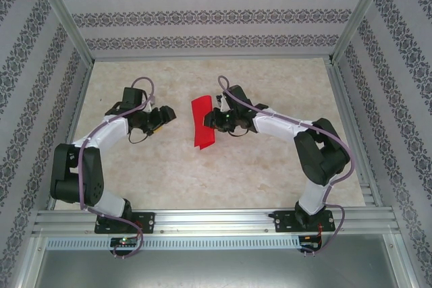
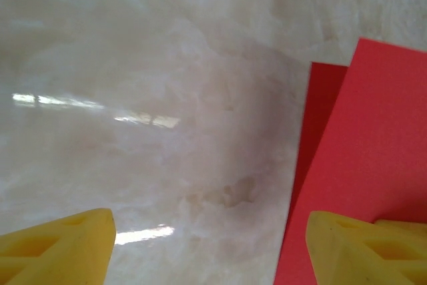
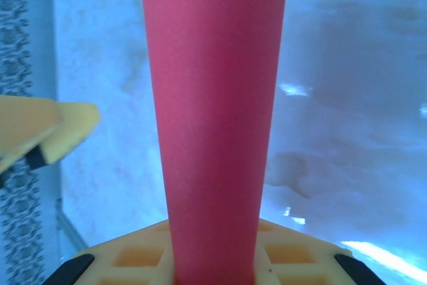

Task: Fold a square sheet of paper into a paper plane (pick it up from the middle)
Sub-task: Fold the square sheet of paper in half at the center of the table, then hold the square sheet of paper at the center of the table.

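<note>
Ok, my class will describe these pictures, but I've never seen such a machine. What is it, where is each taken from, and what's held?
These are two robot arms bolted to a table, each ending in a two-finger gripper. The overhead picture shows both, with a red sheet of paper between them. The other two come from cameras on the wrists. The left gripper is open near the paper, holding nothing. The right gripper appears to pinch the paper between its yellow fingers.
</note>
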Action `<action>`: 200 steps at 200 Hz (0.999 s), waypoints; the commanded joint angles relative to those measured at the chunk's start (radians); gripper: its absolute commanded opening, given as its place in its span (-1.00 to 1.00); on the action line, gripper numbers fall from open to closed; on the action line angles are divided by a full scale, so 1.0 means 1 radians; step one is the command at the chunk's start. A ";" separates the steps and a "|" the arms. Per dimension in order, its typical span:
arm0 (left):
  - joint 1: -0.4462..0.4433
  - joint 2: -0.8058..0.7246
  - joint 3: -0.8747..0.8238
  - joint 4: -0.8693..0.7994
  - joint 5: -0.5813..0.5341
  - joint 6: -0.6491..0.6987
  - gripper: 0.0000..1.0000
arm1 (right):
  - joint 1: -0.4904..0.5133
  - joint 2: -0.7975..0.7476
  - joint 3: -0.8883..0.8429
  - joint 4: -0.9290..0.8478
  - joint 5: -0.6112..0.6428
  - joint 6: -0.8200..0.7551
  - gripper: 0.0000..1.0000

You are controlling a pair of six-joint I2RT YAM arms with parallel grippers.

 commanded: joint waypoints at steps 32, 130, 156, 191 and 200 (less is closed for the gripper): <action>-0.106 0.056 -0.052 0.189 0.043 -0.092 0.45 | 0.002 0.083 -0.024 0.005 0.010 -0.030 -0.35; -0.226 0.165 -0.035 0.287 0.042 -0.113 0.35 | -0.028 0.055 -0.024 -0.167 0.170 -0.155 0.26; -0.233 0.181 -0.052 0.378 0.101 -0.133 0.31 | -0.036 0.042 -0.041 -0.147 0.141 -0.151 0.24; -0.240 0.208 -0.061 0.460 0.150 -0.145 0.20 | -0.054 0.018 -0.072 -0.107 0.101 -0.134 0.21; -0.243 0.220 -0.059 0.477 0.167 -0.144 0.17 | -0.055 0.017 -0.076 -0.102 0.093 -0.133 0.21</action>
